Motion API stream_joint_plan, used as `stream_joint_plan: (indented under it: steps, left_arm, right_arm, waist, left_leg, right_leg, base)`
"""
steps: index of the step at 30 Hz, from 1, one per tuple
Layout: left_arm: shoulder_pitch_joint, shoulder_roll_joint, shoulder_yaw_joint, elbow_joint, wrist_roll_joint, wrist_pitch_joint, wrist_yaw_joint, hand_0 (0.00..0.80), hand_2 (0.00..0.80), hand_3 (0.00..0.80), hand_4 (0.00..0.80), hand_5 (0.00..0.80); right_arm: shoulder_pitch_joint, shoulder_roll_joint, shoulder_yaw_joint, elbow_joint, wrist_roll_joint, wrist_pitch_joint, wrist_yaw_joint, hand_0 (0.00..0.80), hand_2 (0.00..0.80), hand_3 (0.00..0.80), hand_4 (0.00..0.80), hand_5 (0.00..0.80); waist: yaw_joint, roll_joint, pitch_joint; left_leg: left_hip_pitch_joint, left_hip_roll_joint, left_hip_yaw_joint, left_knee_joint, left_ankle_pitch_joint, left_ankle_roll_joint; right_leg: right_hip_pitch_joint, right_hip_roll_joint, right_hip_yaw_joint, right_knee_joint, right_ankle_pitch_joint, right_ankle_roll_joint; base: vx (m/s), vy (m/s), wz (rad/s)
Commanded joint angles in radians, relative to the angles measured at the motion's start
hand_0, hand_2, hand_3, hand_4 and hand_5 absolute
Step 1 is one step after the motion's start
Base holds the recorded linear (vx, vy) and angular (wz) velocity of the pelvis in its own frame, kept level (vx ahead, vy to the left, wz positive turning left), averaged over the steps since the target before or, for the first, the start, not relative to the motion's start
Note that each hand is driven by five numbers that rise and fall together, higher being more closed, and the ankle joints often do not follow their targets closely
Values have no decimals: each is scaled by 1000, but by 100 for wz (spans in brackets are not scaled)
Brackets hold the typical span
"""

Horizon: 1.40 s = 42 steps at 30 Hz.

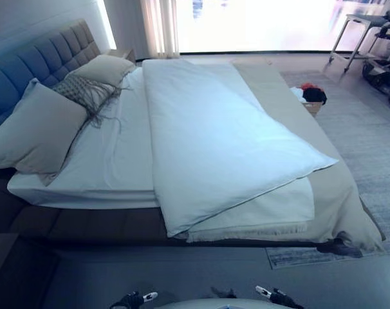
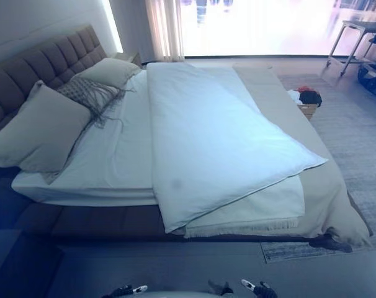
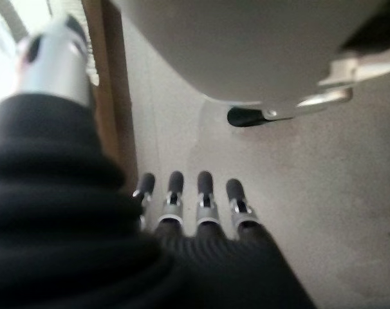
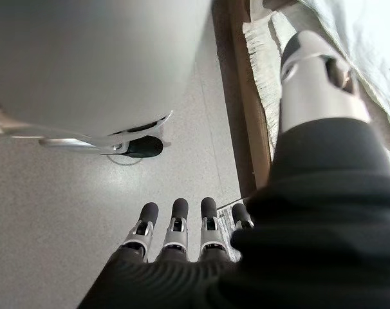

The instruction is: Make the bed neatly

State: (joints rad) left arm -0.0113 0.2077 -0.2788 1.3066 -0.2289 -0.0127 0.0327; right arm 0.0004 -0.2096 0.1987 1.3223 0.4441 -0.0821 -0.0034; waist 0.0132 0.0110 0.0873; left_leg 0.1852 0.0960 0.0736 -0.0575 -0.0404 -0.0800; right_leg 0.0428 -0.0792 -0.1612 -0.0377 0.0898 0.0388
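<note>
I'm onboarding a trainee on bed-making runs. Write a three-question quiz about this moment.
1. True or false: the white duvet lies square to the bed, covering it up to the pillows.
2. What sits between the two plain pillows?
A. a fringed cushion
B. a folded towel
C. a book
3. Fill in: both the left hand and right hand hang with fingers ____, holding nothing.

Key: 1 false; 2 A; 3 straight.

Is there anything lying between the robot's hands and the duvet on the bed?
Yes, the edge of a grey rug on the floor. Both hands, left hand and right hand, hang open over bare floor beside the bed, and the duvet lies ahead with floor, the bed frame and a fringed blanket's edge between.
</note>
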Motion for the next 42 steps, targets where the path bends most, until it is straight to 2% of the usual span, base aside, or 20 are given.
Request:
stream_joint_plan:
  steps: [1, 3, 6, 7, 8, 10, 11, 13, 16, 21, 25, 28, 30, 32, 34, 35, 38, 39, 41, 42]
  left_arm:
    - [-82, -24, 11, 29, -48, -50, 26, 0, 0, 0, 0, 0]
    - [-76, -33, 17, 26, -52, -55, 30, 0, 0, 0, 0, 0]
    - [-55, -40, 25, 26, -56, -48, 32, 0, 0, 0, 0, 0]
    - [-47, -41, 22, 29, -54, -48, 36, 0, 0, 0, 0, 0]
    - [-44, -40, 18, 33, -54, -50, 38, 0, 0, 0, 0, 0]
    - [-30, -39, 26, 43, -38, -60, 36, 0, 0, 0, 0, 0]
    - [-26, -40, 33, 49, -33, -67, 35, 0, 0, 0, 0, 0]
    - [-19, -37, 54, 56, -37, -74, 34, 0, 0, 0, 0, 0]
    - [-21, -22, 60, 64, -37, -91, 36, 0, 0, 0, 0, 0]
    - [-58, 5, 56, 37, -21, -70, 28, 0, 0, 0, 0, 0]
    - [-82, 6, 27, 24, -15, -39, 28, 0, 0, 0, 0, 0]
    - [-83, 9, 6, 24, -10, -25, 28, 0, 0, 0, 0, 0]
    - [-83, 14, 0, 28, -4, -16, 29, 0, 0, 0, 0, 0]
    - [-83, 21, -1, 34, -12, -12, 35, 0, 0, 0, 0, 0]
    - [-88, 29, 7, 39, -15, -16, 33, 0, 0, 0, 0, 0]
    - [-92, 31, 11, 42, -11, -20, 32, 0, 0, 0, 0, 0]
    - [-98, 34, 25, 41, 5, -35, 27, 0, 0, 0, 0, 0]
    - [-104, 37, 22, 37, 5, -39, 22, 0, 0, 0, 0, 0]
    - [-102, 36, 18, 31, 2, -46, 22, 0, 0, 0, 0, 0]
    - [-90, 28, 12, 19, -13, -39, 34, 0, 0, 0, 0, 0]
  right_arm:
    - [-101, 14, 21, -8, -6, 7, 5, 0, 0, 0, 0, 0]
    - [-91, 1, 22, -19, -36, 30, -12, 0, 0, 0, 0, 0]
    - [-78, -12, 4, 10, -36, 38, -34, 0, 0, 0, 0, 0]
    - [-76, -15, -7, 21, -30, 35, -28, 0, 0, 0, 0, 0]
    - [-75, -17, -12, 29, -21, 30, -21, 0, 0, 0, 0, 0]
    - [-68, -26, -26, 41, -4, 21, -1, 0, 0, 0, 0, 0]
    - [-65, -28, -34, 43, 4, 18, 0, 0, 0, 0, 0, 0]
    - [-67, -23, -53, 53, -2, 16, -15, 0, 0, 0, 0, 0]
    - [-63, -13, -71, 58, 23, 11, -4, 0, 0, 0, 0, 0]
    - [-57, 18, -69, 18, -2, -12, 15, 0, 0, 0, 0, 0]
    - [-76, 30, -67, -3, 3, -17, -6, 0, 0, 0, 0, 0]
    - [-83, 27, -73, -9, 28, -14, -27, 0, 0, 0, 0, 0]
    - [-80, 22, -78, -6, 36, -11, -27, 0, 0, 0, 0, 0]
    - [-76, 16, -74, 2, 42, -1, -19, 0, 0, 0, 0, 0]
    - [-76, 12, -67, 16, 56, -2, -13, 0, 0, 0, 0, 0]
    - [-76, 11, -68, 20, 58, -3, -13, 0, 0, 0, 0, 0]
    - [-78, 11, -80, 38, 56, -10, -14, 0, 0, 0, 0, 0]
    - [-82, 11, -84, 40, 48, -14, -13, 0, 0, 0, 0, 0]
    - [-83, 13, -84, 37, 24, -17, -22, 0, 0, 0, 0, 0]
    - [-82, 12, -78, 16, -10, 7, -47, 0, 0, 0, 0, 0]
  waist:
    - [-12, -51, 75]
    - [-6, -44, 100]
    - [4, -11, 107]
    - [15, -10, 106]
    - [27, -3, 105]
    - [49, -5, 101]
    - [54, -7, 97]
    - [56, -13, 82]
    - [62, -20, 62]
    - [61, -42, 18]
    - [65, -51, -10]
    - [58, -48, -21]
    - [41, -35, -19]
    - [15, -24, -11]
    - [-10, -13, 3]
    - [-17, -16, 10]
    - [-51, -36, 35]
    - [-65, -41, 47]
    - [-67, -44, 52]
    - [-69, -52, 47]
  left_leg:
    - [-158, -12, 17, 306, 55, 39]
    - [-255, 16, 5, 386, 173, 4]
    - [-255, 52, 53, 156, 249, -27]
    - [-266, 55, 63, 96, 265, -24]
    - [-283, 57, 62, 25, 303, -33]
    - [-331, 58, 58, -28, 328, -36]
    - [-341, 57, 60, -26, 325, -34]
    - [-322, 46, 70, -9, 268, -9]
    - [-313, 38, 58, 49, 220, 11]
    - [-331, 12, 77, 174, 149, 49]
    - [-330, -21, 78, 206, 105, 81]
    - [-307, -61, 77, 198, 75, 121]
    - [-273, -75, 78, 180, 63, 138]
    - [-226, -85, 69, 144, 64, 142]
    - [-178, -87, 60, 109, 66, 134]
    - [-163, -92, 60, 102, 59, 131]
    - [-112, -114, 47, 101, -2, 124]
    - [-92, -108, 42, 117, -37, 127]
    - [-89, -96, 42, 154, -63, 132]
    - [-95, -83, 37, 202, -62, 122]
  right_leg:
    - [14, -15, 29, 139, -97, -27]
    - [28, 2, 38, 146, -103, -43]
    - [73, 29, 54, 131, -120, -23]
    - [98, 31, 60, 111, -125, -19]
    - [121, 37, 66, 101, -131, -17]
    - [171, 37, 88, 84, -161, -19]
    - [187, 31, 95, 81, -175, -17]
    - [208, -5, 105, 90, -191, 0]
    - [222, -51, 94, 120, -206, 23]
    - [250, -117, 84, 131, -181, 65]
    - [255, -163, 92, 159, -117, 79]
    - [184, -208, 113, 313, 22, 84]
    - [113, -197, 127, 401, 51, 74]
    - [27, -149, 131, 393, 35, 57]
    - [-53, -102, 125, 320, 6, 43]
    - [-80, -97, 115, 248, 17, 45]
    - [-201, -82, 110, 60, 145, 82]
    - [-244, -75, 112, 53, 159, 82]
    - [-237, -72, 115, 84, 109, 71]
    - [-210, -64, 127, 116, 84, 60]
  base:
    - [20, -138, -8]
    - [71, -38, -3]
    - [275, 97, -3]
    - [390, 109, -2]
    - [358, 84, -15]
    - [356, 120, -43]
    - [326, 161, -41]
    - [318, 210, -15]
    - [358, 223, 0]
    - [329, 189, -12]
    - [259, 172, 1]
    - [222, 196, 0]
    - [228, 170, 4]
    - [246, 74, 17]
    - [230, -50, 21]
    - [243, -156, 18]
    - [270, -210, 12]
    - [246, -182, 30]
    - [225, -168, 47]
    - [189, -133, 62]
